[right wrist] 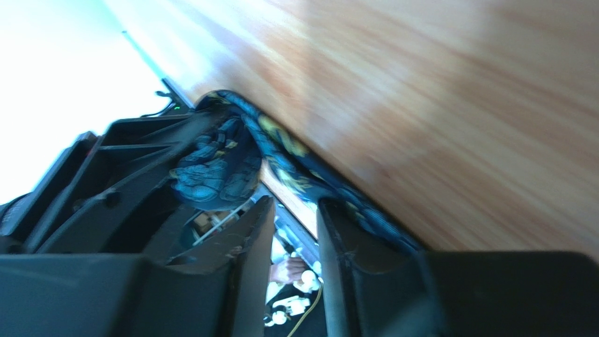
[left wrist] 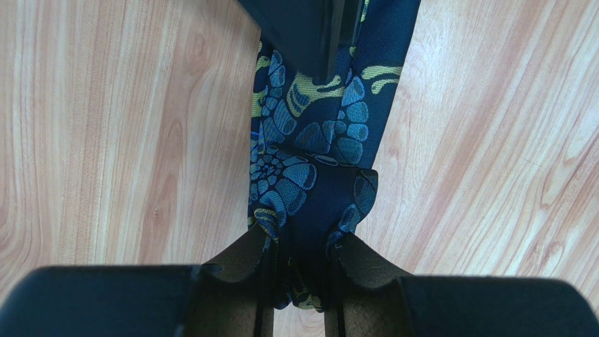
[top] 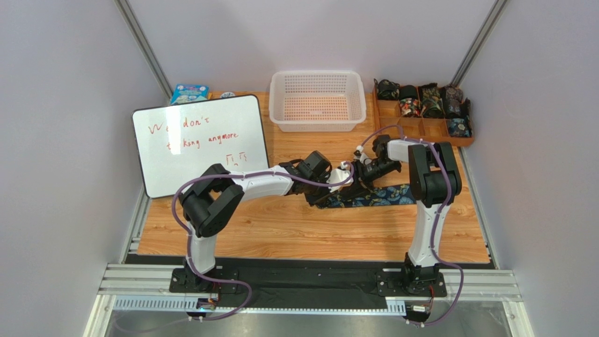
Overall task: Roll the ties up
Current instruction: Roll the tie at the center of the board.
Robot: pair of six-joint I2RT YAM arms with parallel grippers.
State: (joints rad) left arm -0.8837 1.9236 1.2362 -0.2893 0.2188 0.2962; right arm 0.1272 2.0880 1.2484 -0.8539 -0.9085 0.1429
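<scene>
Across the middle of the wooden table [top: 281, 232], on the top camera, I see the paisley tie [top: 383, 196] lying flat, running from the centre toward the right side. A whiteboard [top: 200, 144] sits at the left, a white basket [top: 318, 126] at top centre, and a wooden tray [top: 422, 130] holding rolled ties [top: 422, 102] at the upper right.

On the left wrist camera, the left gripper [left wrist: 304, 242] at the bottom edge is clenched on the tie's bunched end, with fabric squeezed between both fingers. The rest stretches up the frame over the wood.

On the right wrist camera, the right gripper [right wrist: 295, 210] stands parted at the bottom, and I see nothing pinched in the gap. The tie runs diagonally just past its fingertips.
</scene>
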